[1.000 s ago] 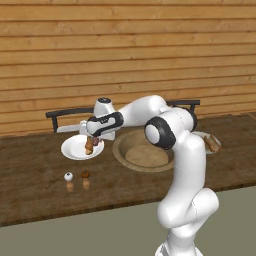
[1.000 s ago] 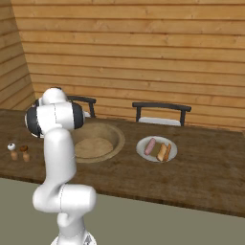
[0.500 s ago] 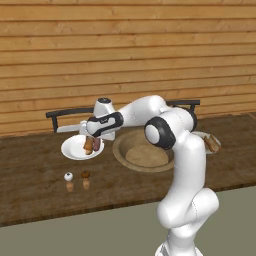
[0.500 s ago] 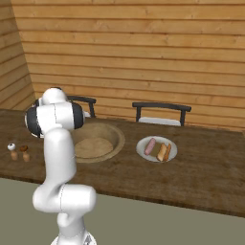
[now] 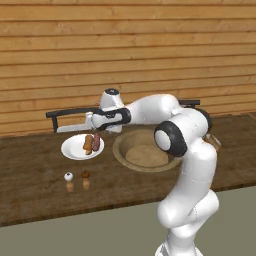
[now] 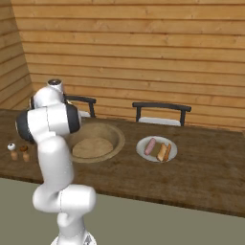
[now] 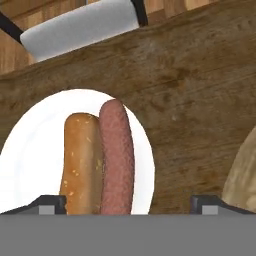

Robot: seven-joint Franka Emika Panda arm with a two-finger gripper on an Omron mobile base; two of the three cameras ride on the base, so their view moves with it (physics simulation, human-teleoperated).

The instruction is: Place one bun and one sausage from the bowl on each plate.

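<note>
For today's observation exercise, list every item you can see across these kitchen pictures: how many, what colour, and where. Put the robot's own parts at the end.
plates: two, white; one left of the bowl, one right of it
bun: two, golden-tan; one on the left plate, one on the right plate
sausage: two, reddish-pink; one touching the left bun, one beside the right bun
bowl: one, light-brown wood, between the plates, nothing in it
shakers: two, white and brown tops, in front of the left plate
table: one, dark wood
chairs: two, dark frames, behind the table
arm: one, white
gripper: fingers open, above the left plate
</note>
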